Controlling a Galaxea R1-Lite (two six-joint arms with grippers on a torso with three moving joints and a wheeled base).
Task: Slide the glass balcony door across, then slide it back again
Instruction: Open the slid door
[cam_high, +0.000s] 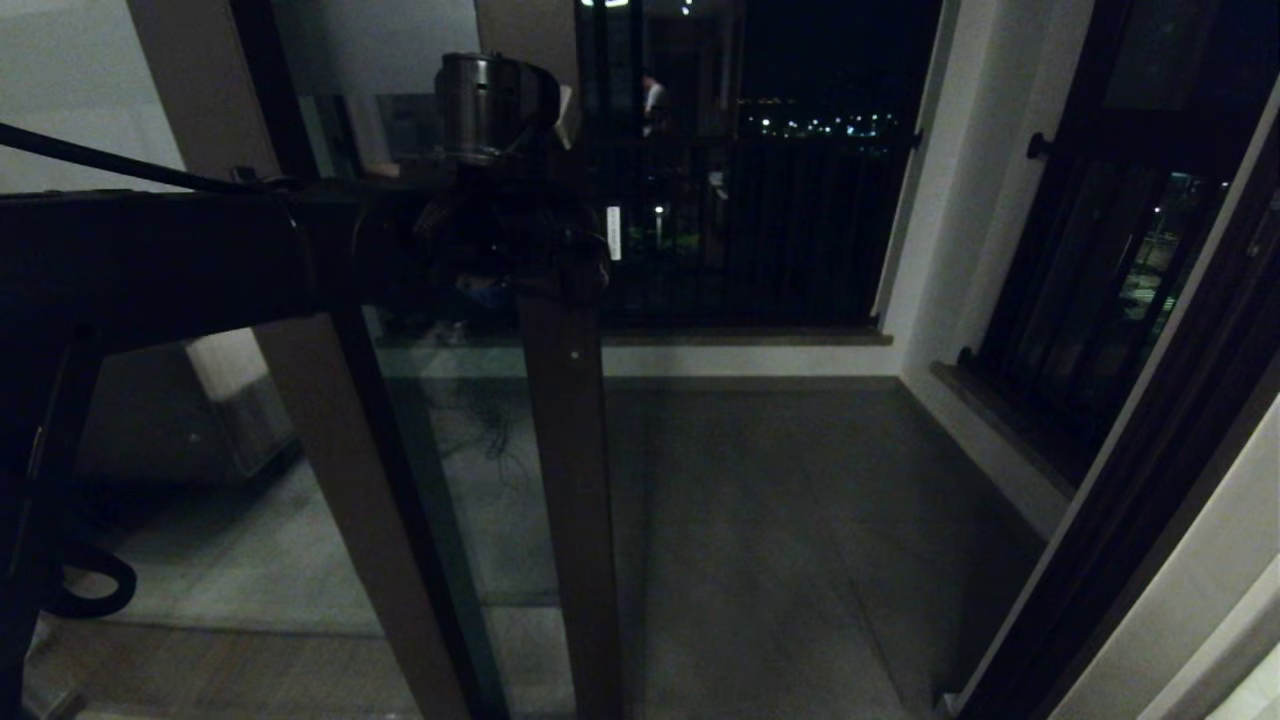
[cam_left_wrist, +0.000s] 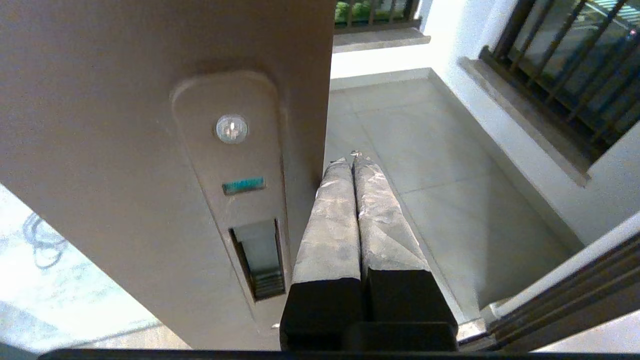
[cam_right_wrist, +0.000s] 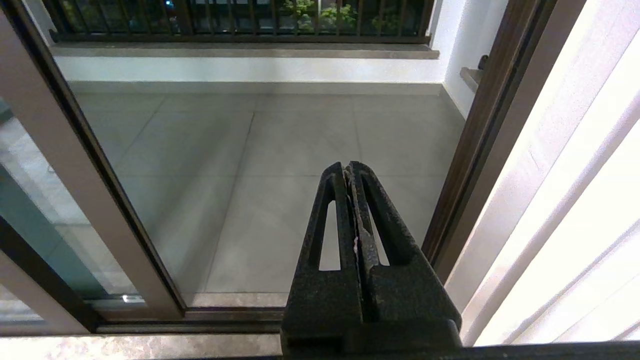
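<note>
Left gripper (cam_left_wrist: 352, 160) at the door's edge, jaws pressed together, holding nothing.

Glass balcony door (cam_high: 565, 450) stands centre-left of the head frame, doorway open to its right. Likely heavy, rigid, fragile glass; push on the stile or hook the pull slot (cam_left_wrist: 260, 260). Right gripper (cam_right_wrist: 348, 167) closed too, empty, idle. Beyond: tiled balcony floor (cam_high: 780, 520), railing (cam_high: 760, 230).

My glass balcony door (cam_high: 560, 480), a tall glass panel in a brown frame, stands partway across the opening, its upright stile bearing a recessed pull slot (cam_left_wrist: 260, 260) (below a round lock and green indicator).
</note>
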